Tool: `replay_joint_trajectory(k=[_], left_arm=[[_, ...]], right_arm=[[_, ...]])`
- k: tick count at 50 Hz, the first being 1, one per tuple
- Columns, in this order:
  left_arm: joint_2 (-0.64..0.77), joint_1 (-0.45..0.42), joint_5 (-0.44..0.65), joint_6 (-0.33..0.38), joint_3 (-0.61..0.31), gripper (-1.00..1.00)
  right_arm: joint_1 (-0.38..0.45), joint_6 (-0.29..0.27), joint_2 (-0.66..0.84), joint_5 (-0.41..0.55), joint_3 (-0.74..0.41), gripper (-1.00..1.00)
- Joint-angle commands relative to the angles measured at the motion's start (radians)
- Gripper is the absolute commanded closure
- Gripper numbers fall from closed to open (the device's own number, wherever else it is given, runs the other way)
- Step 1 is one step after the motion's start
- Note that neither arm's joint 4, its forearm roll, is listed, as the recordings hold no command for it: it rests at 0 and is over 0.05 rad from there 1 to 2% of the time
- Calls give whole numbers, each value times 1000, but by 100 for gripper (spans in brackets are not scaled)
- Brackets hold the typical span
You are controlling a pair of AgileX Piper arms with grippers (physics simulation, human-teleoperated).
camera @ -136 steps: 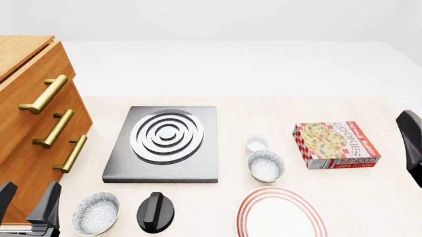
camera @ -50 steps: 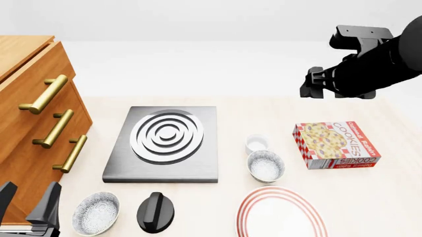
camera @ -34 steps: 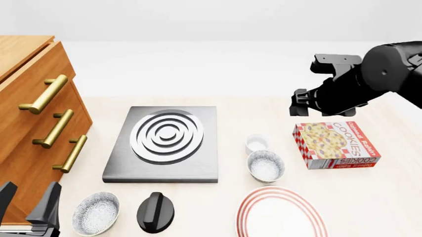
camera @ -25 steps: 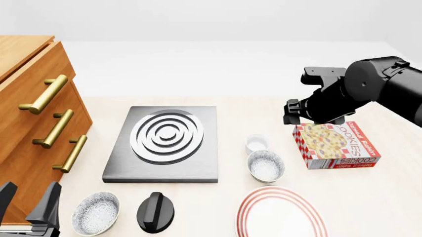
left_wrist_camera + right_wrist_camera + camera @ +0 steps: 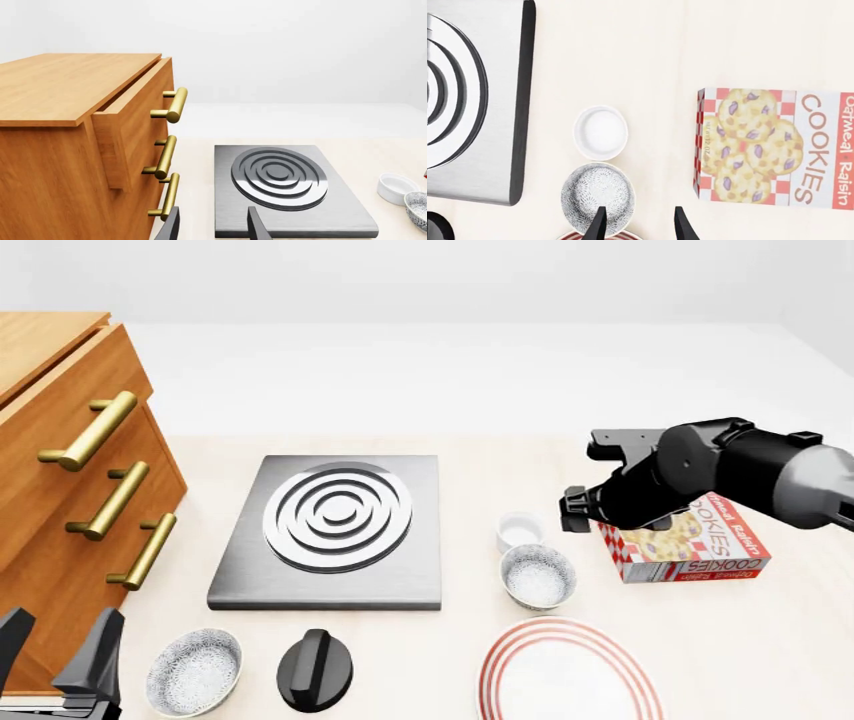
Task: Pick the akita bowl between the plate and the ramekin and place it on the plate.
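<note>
right arm (image 5: 694,480) above akita bowl (image 5: 538,576) — fingers (image 5: 598,225) spread.

A wooden drawer cabinet (image 5: 73,145) with three brass handles (image 5: 175,105) fills one side, its top drawer pulled slightly out. Beside it on the bench (image 5: 193,165) lies a grey hob plate (image 5: 287,185) with raised concentric rings. The ramekin (image 5: 396,188) and the akita bowl (image 5: 419,210) sit at the frame's edge. The left gripper (image 5: 212,227) shows two dark fingertips spread apart.

Wooden drawers (image 5: 60,470), brassy handles (image 5: 88,430), speckled glazed akita bowl (image 5: 538,575).
</note>
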Motion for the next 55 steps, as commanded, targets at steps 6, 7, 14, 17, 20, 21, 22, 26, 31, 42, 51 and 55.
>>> replay_joint_trajectory(k=[6,7,14,17,20,21,22,26,31,42,51,55], left_arm=[[0,0,0,0,0,-100],[0,0,0,0,0,-100],[0,0,0,0,0,-100],[0,0,0,0,0,-100],[0,0,0,0,0,-100],[0,0,0,0,0,-100],[0,0,0,0,0,-100],[0,0,0,0,0,-100],[0,0,0,0,0,-100],[0,0,0,0,0,-100],[0,0,0,0,0,-100],[0,0,0,0,0,-100]], right_arm=[[9,13,52,-108,104,-100],[14,19,57,-112,107,-100],[11,17,97,-138,112,-100],[13,18,104,-149,120,-100],[17,20,112,-163,132,-100],[17,22,115,-166,136,-100],[21,24,116,-168,137,-100],[26,30,99,-161,148,-100],[24,23,95,-176,172,-100],[47,52,119,-215,203,-100],[60,62,157,-246,213,-100],[67,69,165,-251,212,-100]])
